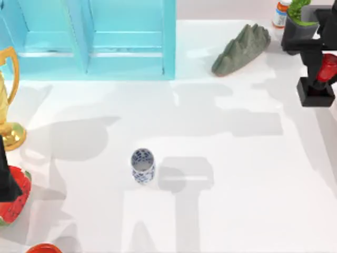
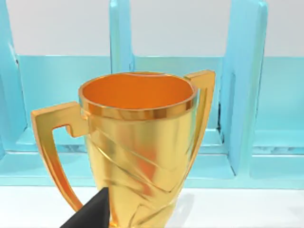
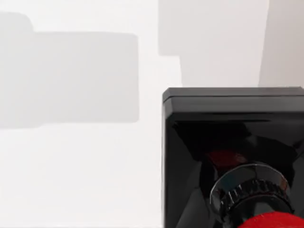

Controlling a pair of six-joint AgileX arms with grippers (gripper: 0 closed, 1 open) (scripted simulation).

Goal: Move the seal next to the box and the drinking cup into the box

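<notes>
Seal (image 3: 232, 156): black base close under the right wrist camera, red knob (image 1: 327, 67) on top, far to the right of the box (image 1: 89, 37) (at the table's right edge).
Right gripper (image 1: 316, 50): at the seal; grip cannot be told.
Drinking cup (image 1: 142, 165): upright on the table (image 1: 237, 174), in front of the box, well apart.
Left arm (image 1: 8, 179): parked beside the gold trophy (image 2: 137, 147).

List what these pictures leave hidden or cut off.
- Right claw: top view, at the right edge on the seal; finger state hidden by the arm.
- Trophy: top view, cut by the left edge.
- Bottle: top view, cut by the top edge, label too small.
- Left claw: left wrist view, one dark tip showing.
</notes>
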